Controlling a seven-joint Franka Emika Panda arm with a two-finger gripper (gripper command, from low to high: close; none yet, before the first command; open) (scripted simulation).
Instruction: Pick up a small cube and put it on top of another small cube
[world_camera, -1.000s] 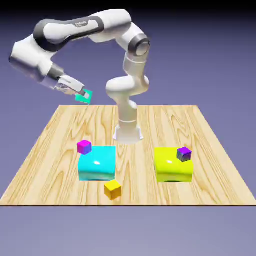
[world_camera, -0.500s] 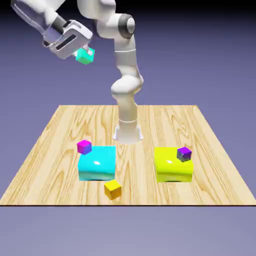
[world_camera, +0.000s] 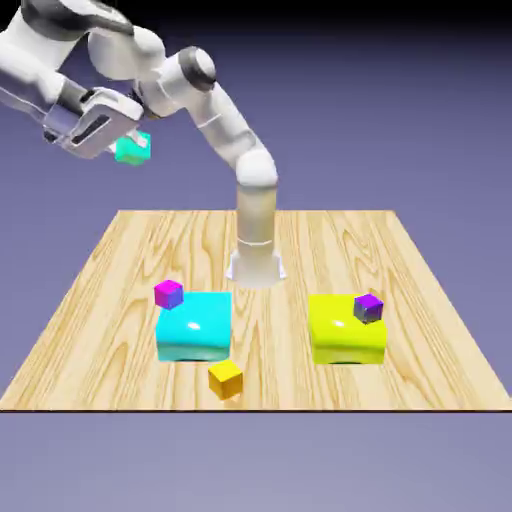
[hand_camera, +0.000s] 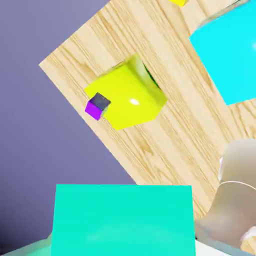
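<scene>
**Teal-green cube swings lower and outward, clasped in the fingers**

Lower and farther toward the exterior view's left than in the earlier frame, the teal-green cube (world_camera: 133, 150) has travelled with the gripper (world_camera: 127, 146), whose two fingers are clenched on it. It hangs well above the wooden table (world_camera: 285, 385), while the magenta cube (world_camera: 168, 294), orange cube (world_camera: 225, 380) and purple cube (world_camera: 369, 308) have stayed put.

Flat, parallel faces suggest a stiff, light piece that should neither dent nor squash. Opposite sides, gripped squarely near mid-height, look the best hold; smooth faces could let it slip or twist if pinched near a corner (its broad face looks fairly level in the hand view, an encouraging sign). Keeping the underside free would help it settle flat on another small cube, though which one is meant I cannot tell.

Glossy highlights mark the cyan block (world_camera: 194, 328) and yellow block (world_camera: 345, 332), both with softened edges. Pale, streaky grain runs through the tabletop; the small cubes are crisper, and the purple one shows a nearly black face.
</scene>
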